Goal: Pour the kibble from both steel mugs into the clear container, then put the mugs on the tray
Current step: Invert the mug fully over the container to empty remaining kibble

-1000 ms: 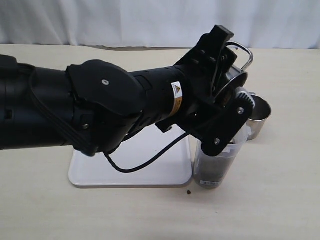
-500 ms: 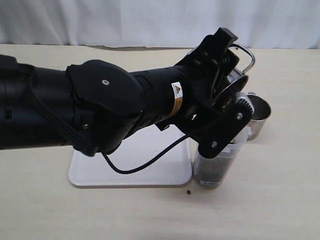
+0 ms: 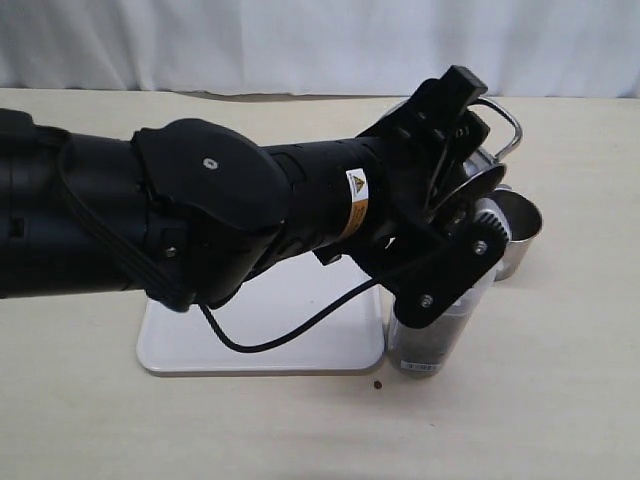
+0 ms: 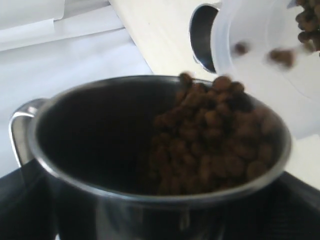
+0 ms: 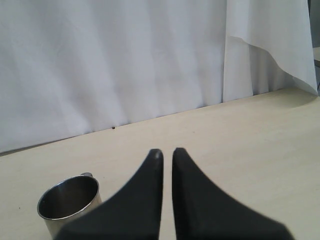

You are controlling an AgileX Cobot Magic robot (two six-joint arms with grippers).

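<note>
Tray [image 3: 260, 345] lies under my left arm, whose yellow warning sticker [image 3: 355, 185] is too small to read. Just beside the tray stands the clear container [image 3: 430, 345]. My left gripper [image 3: 460, 185] clamps a tilted steel mug [image 4: 100, 150] at its mouth, kibble [image 4: 210, 140] tumbling out. My right gripper [image 5: 167, 155] has its jaws together, empty.

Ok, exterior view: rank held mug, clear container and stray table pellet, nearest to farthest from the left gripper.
1. Held mug, inside the left gripper, tilted.
2. Clear container, directly beneath.
3. Stray pellet, on the table, by the container's base.
</note>
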